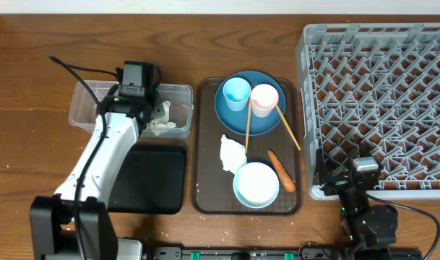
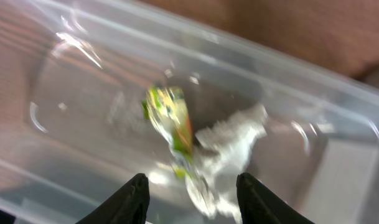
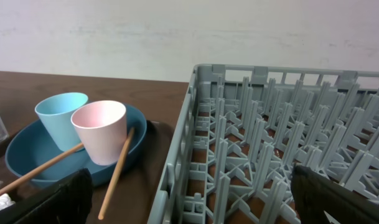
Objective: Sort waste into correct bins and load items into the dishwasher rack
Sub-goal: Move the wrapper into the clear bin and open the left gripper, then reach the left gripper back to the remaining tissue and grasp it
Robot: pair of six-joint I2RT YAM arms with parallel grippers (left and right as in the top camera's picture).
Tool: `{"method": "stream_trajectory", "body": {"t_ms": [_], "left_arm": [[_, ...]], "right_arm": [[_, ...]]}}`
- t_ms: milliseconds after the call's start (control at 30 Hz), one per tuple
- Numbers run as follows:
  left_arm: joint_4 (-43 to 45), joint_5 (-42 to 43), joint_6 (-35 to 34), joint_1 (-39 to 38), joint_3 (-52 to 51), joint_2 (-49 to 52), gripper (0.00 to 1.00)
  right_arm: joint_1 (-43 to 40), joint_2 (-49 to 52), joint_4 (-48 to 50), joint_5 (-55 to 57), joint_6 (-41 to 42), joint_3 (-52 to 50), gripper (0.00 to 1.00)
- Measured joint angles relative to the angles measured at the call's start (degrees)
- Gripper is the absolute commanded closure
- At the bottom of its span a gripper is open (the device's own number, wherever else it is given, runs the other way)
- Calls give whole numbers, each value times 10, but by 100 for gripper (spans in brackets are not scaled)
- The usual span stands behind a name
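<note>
Left end effector (image 2: 190, 186) spread, empty, above clear tub (image 1: 86, 112) at brown tray's (image 1: 209, 188) 9 o'clock; green-yellow wrapper (image 2: 170, 121) and crumpled paper (image 2: 229, 140) inside. Right end effector (image 3: 195, 205) spread wide at rack's (image 1: 378, 87) 6 o'clock.

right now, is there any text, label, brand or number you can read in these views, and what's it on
No text can be read in any view.
green-yellow wrapper in the clear tub: printed colours only, too blurred to read.
dishwasher rack, light blue cup, pink cup, dark blue plate: no markings visible.
</note>
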Motion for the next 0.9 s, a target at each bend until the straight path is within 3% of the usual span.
{"method": "stream_trajectory", "body": {"t_ms": [400, 600, 900], "left_arm": [[-133, 165, -16, -27, 0, -197, 51], [-194, 184, -23, -97, -1, -187, 52], [-169, 183, -52, -208, -12, -111, 51]], "right_arm": [[0, 0, 0, 0, 0, 0, 1], [0, 0, 0, 0, 0, 0, 1], [0, 0, 0, 0, 0, 0, 1]]}}
